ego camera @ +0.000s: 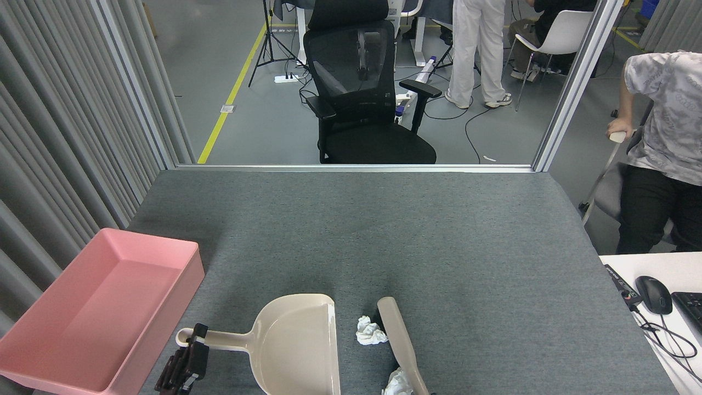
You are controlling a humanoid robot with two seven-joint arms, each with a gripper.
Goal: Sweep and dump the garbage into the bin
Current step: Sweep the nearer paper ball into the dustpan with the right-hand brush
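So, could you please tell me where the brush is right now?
In the head view, the brush sits low and centre on the grey table, just right of the dustpan, with the two tissue balls squeezed between them.

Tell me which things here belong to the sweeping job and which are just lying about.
Job: two tissue balls, brush, dustpan, pink bin, left gripper.
Lying about: mouse, keyboard, office chair.
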